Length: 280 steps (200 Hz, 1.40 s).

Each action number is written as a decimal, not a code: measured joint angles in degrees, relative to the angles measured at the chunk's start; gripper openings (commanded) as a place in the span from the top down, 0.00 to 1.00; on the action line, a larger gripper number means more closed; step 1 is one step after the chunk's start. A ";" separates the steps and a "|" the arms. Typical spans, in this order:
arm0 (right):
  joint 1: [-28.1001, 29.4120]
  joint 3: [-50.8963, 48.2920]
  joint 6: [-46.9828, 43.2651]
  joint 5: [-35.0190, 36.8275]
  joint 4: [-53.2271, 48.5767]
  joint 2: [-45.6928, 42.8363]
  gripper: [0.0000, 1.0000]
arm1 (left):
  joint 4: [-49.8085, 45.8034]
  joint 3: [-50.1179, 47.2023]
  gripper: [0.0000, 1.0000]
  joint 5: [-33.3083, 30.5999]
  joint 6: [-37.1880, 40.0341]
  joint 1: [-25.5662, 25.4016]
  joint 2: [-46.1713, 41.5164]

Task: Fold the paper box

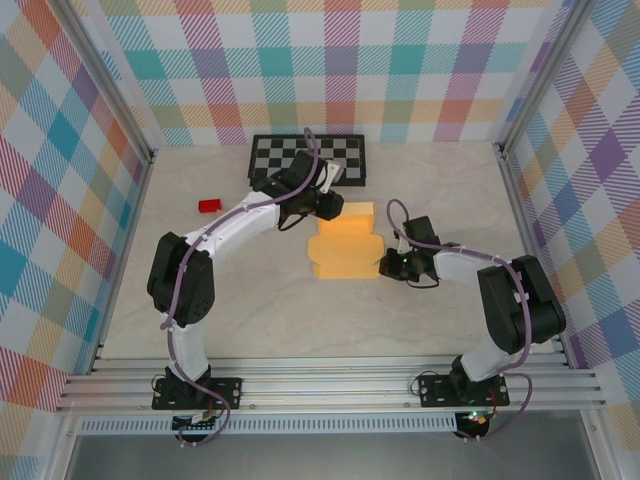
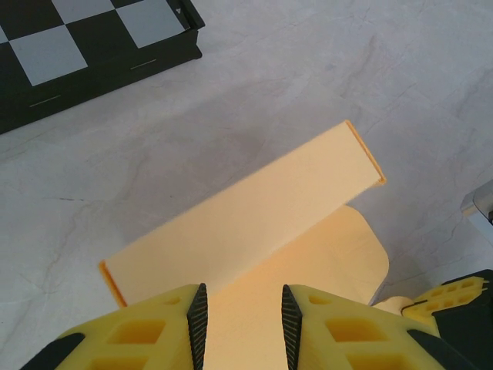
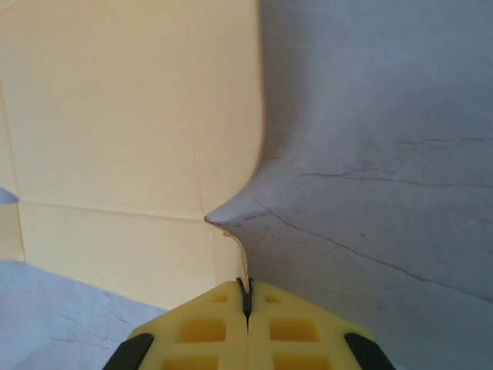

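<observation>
1. The right claw (image 3: 247, 297) is clenched on the near-right edge of the paper box (image 1: 345, 245), which lies mid-surface (image 1: 250, 310).
2. The left claw (image 2: 243, 312), jaws apart, hovers well above the far panel, which appears lifted.
3. Flap folding seems under way. The next move calls for creasing that panel over while the sheet is pinned.

checkerboard (image 1: 275, 152) behind paper box (image 1: 345, 245), bare table (image 1: 300, 320) nearer

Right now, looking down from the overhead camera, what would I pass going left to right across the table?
A small red block → paper box → right arm's fingers, pinched on the box's right edge. The checkerboard overlaps the box sideways, so I skip it.
</observation>
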 measured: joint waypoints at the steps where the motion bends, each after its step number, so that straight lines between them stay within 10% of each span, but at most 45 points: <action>1: 0.00 0.02 -0.11 0.00 -0.07 0.00 1.00 | 0.00 -0.02 0.66 0.00 0.00 0.02 0.00; 151: 0.76 61.16 -55.21 25.73 -41.59 3.26 1.00 | 4.46 -9.68 0.63 -0.61 6.73 7.13 -24.15; 206: 5.16 75.25 -57.22 28.76 -52.78 4.98 1.00 | 23.04 -26.32 0.61 8.22 23.47 0.72 -32.26; 280: 11.08 76.24 -53.40 29.31 -63.98 4.87 1.00 | 26.75 -20.52 0.58 7.32 42.40 -4.76 -30.27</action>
